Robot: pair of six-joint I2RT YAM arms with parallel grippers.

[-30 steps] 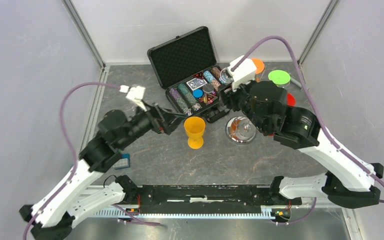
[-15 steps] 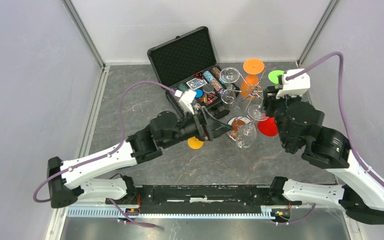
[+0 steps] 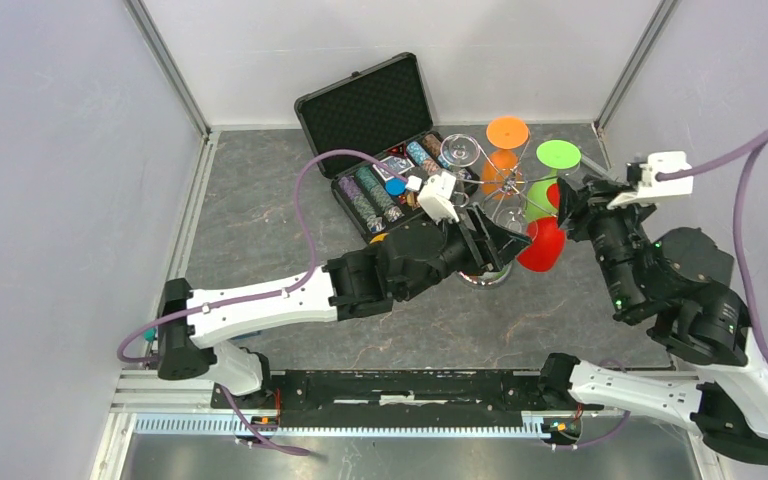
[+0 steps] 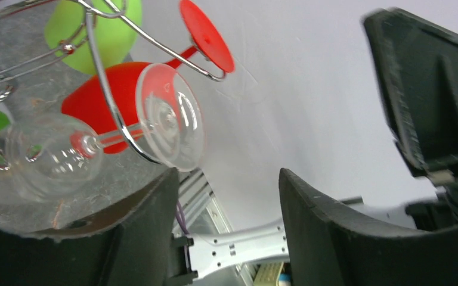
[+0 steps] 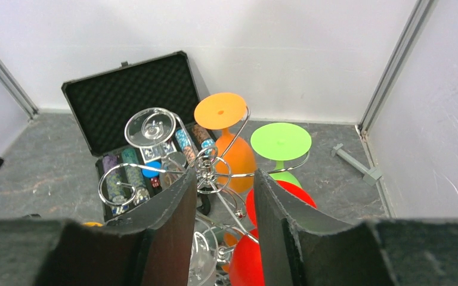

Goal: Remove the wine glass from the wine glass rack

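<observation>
Left end effector [image 4: 226,182] and right end effector [image 5: 222,179]: both released, empty.
Clear stemmed wine glass [image 4: 53,156] hangs on chrome wire wine glass rack [image 4: 102,77], ten o'clock from left end effector, apart.

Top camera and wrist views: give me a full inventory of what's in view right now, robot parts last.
wine glass rack: one, chrome, centre back
clear glasses: at least two, on rack hooks
orange glass: one, on rack
green glass: one, on rack
red glass: one, on rack, right side
chip case: one, black, open, left of rack
left hand: one, black, open, beside a clear glass
right hand: one, black, open, facing rack
</observation>
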